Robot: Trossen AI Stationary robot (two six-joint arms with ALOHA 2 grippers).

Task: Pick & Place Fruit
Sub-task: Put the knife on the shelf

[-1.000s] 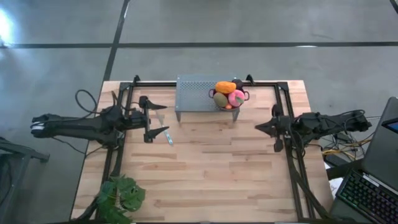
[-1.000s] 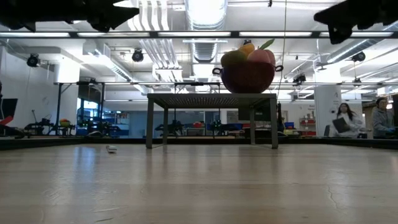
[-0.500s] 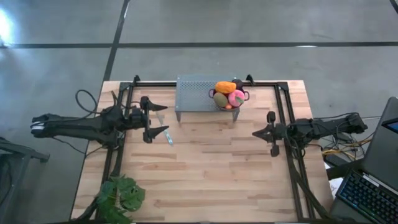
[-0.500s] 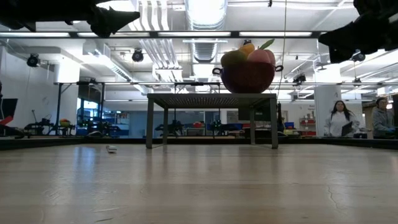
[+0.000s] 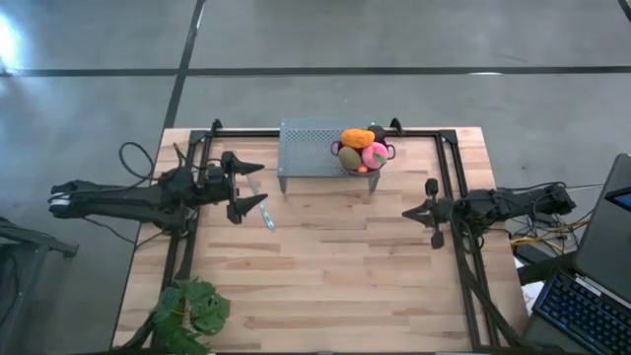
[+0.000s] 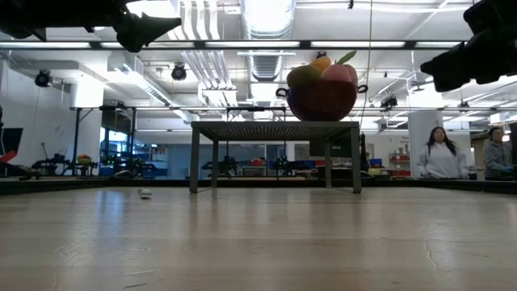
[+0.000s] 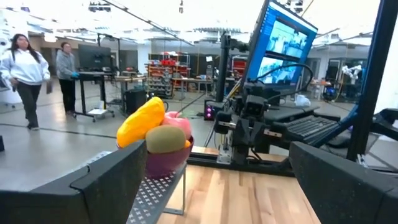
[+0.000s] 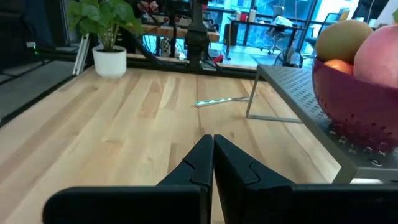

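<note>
The fruit point(image 5: 361, 150) is piled in a purple bowl point(image 6: 323, 99) that rests on the right end of a grey perforated stand point(image 5: 306, 153) at the table's far side. An elongated orange piece point(image 5: 356, 138), a pink ball point(image 5: 376, 154) and an olive-green piece point(image 5: 348, 158) show on top. My left gripper point(image 5: 254, 187) hovers open to the left of the stand, pointing right, with the bowl ahead of it point(image 7: 163, 158). My right gripper point(image 5: 406, 211) is shut point(image 8: 212, 149) and hovers right of centre, nearer than the bowl, pointing left.
A small pale green stick point(image 5: 267, 219) lies on the table just beyond the left gripper. A leafy plant point(image 5: 191, 308) stands at the near left corner. Black rails point(image 5: 450, 177) run along the table's sides. A laptop point(image 5: 603, 266) sits off the right edge. People walk in the room behind.
My right gripper has come down and shifted a little toward the table's near edge; it stays shut. The fruit and the bowl have kept still; the left gripper has turned a little.
</note>
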